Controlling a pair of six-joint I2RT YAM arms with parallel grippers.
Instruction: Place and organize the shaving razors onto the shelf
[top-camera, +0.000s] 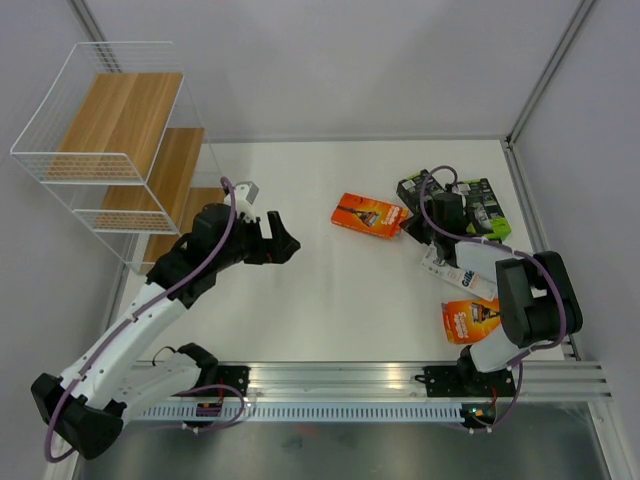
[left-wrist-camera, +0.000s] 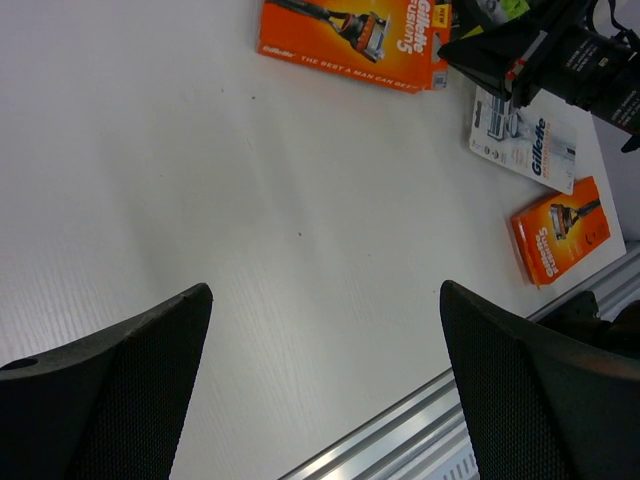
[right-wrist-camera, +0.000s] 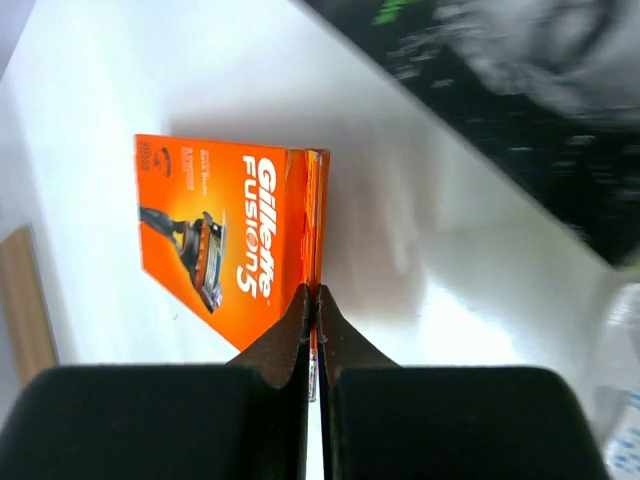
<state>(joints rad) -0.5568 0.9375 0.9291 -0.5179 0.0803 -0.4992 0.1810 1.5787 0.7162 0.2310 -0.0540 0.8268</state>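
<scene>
An orange razor box (top-camera: 368, 214) is held over mid-table; it also shows in the left wrist view (left-wrist-camera: 350, 35) and the right wrist view (right-wrist-camera: 225, 240). My right gripper (top-camera: 410, 227) (right-wrist-camera: 318, 298) is shut on the thin flap at that box's right edge. Two black boxes with lime-green tops (top-camera: 420, 188) (top-camera: 487, 212) lie behind the right arm. The white-blue pack (top-camera: 458, 274) (left-wrist-camera: 525, 140) and a second orange box (top-camera: 470, 320) (left-wrist-camera: 560, 232) lie at the near right. My left gripper (top-camera: 285, 245) (left-wrist-camera: 325, 290) is open and empty above bare table. The shelf (top-camera: 110, 140) stands far left with no packs on it.
The left arm's forearm lies beside the shelf's lowest wooden step (top-camera: 195, 205). An aluminium rail (top-camera: 400, 380) runs along the near table edge. Grey walls close off the back and right. A black box (right-wrist-camera: 480, 90) is blurred at the top of the right wrist view.
</scene>
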